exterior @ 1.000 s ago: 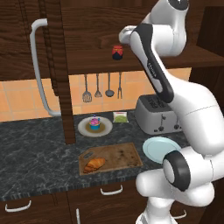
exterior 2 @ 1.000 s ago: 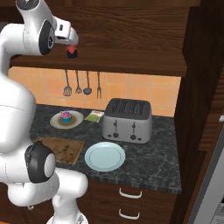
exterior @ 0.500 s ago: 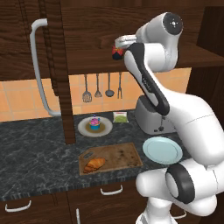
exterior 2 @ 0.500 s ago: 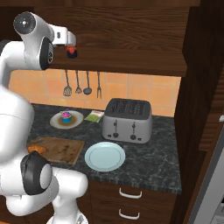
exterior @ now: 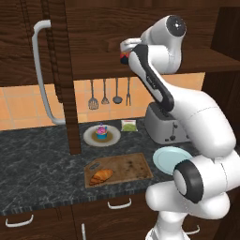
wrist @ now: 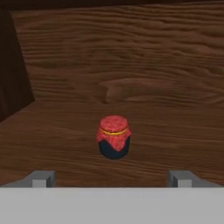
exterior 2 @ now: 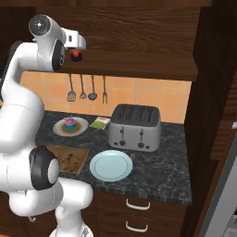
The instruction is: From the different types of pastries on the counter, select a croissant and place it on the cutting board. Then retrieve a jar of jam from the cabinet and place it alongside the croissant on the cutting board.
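The gripper (wrist: 112, 178) is up at the cabinet (exterior: 56, 51) shelf, with its 2 fingers wide apart and nothing between them. The jar of jam (wrist: 113, 137) stands upright on the wooden shelf, just ahead of the fingers, not touching them. Down on the counter (exterior: 33, 159), the croissant (exterior: 101, 176) lies on the cutting board (exterior: 131, 165). The cupcake (exterior: 101, 132) sits on a round plate (exterior: 89, 137) behind the board

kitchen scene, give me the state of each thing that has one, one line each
cabinet: door open
jar of jam: upright on the shelf, lid on, not gripped
gripper: open, facing the jar
croissant: lying on the cutting board
cupcake: upright on its plate
blue plate: bare
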{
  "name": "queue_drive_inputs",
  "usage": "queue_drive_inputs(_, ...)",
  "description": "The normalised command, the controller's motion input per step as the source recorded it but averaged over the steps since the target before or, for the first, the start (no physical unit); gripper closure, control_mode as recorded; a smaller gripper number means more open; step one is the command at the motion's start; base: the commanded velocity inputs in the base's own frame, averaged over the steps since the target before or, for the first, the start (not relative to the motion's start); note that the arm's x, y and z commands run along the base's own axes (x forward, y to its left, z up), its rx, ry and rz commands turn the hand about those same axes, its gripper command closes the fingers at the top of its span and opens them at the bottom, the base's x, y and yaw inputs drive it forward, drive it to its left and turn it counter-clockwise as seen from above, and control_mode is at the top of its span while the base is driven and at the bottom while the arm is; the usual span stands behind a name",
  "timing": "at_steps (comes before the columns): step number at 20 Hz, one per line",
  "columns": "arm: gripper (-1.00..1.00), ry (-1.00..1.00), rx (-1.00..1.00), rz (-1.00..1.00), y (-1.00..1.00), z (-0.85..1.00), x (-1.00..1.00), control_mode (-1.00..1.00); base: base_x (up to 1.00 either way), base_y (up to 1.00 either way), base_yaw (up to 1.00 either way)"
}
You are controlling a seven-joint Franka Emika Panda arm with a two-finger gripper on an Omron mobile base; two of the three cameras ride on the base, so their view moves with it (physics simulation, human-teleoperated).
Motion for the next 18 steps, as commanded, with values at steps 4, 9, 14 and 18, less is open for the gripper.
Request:
queue_drive_inputs(4, -1.0, 0.05, 0.0, 0.0, 0.0, -0.16, 0.66, -1.0, 0.0, 0.0, 0.0)
queue_drive_inputs(9, -1.0, 0.07, 0.0, 0.01, 0.11, -0.14, 0.27, -1.0, 0.0, 0.0, 0.0)
queue_drive_inputs(14, -1.0, 0.04, 0.0, 0.01, 0.07, -0.06, 0.17, -1.0, 0.0, 0.0, 0.0)
queue_drive_inputs(18, -1.0, 0.0, 0.0, 0.0, 0.0, -0.01, 0.14, -1.0, 0.0, 0.0, 0.0)
